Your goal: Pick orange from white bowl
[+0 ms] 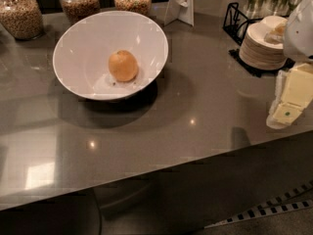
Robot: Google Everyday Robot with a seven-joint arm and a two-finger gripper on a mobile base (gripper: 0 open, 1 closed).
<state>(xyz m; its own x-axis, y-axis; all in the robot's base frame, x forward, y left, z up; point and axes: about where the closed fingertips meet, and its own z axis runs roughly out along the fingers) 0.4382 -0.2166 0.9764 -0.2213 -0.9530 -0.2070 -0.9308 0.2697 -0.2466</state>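
Needing a long leftward reach from tool, at tabletop's right edge, to orange resting in white bowl; cannot tell tool's state.

orange in white bowl, gripper at R edge

Gripper at rt edge, partly cut off by frame.

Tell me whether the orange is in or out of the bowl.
In: the orange sits inside the white bowl; the gripper hangs far right.
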